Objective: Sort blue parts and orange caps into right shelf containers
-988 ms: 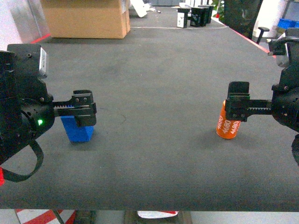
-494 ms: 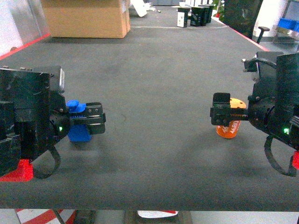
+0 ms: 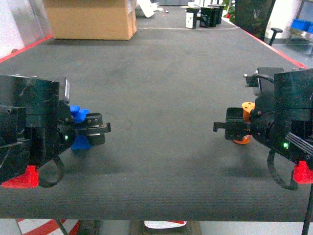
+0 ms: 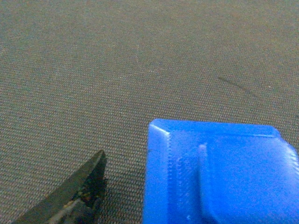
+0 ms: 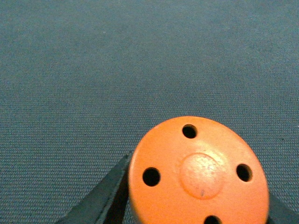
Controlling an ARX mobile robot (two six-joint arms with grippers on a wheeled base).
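Note:
A blue part (image 3: 78, 128) sits on the dark mat at the left and fills the lower right of the left wrist view (image 4: 219, 177). My left gripper (image 3: 95, 130) is level with it. One finger (image 4: 84, 191) shows with a strip of mat between it and the part; the other finger is hidden. An orange cap (image 3: 246, 113) with holes in its top (image 5: 198, 172) stands at the right. My right gripper (image 3: 234, 129) has a dark finger (image 5: 105, 196) against each side of it. A corner of a bright blue crate (image 3: 302, 24) shows far right.
A large cardboard box (image 3: 90, 18) stands at the mat's far left. Black-and-white boxes (image 3: 203, 17) stand at the far middle. A red line (image 3: 274, 46) marks the mat's right edge. The near edge runs along the bottom of the head view.
Both arms have swung low and farther from the camera. The grippers now reach the blue part and the orange cap from the outer sides. The cap looks slightly shifted.

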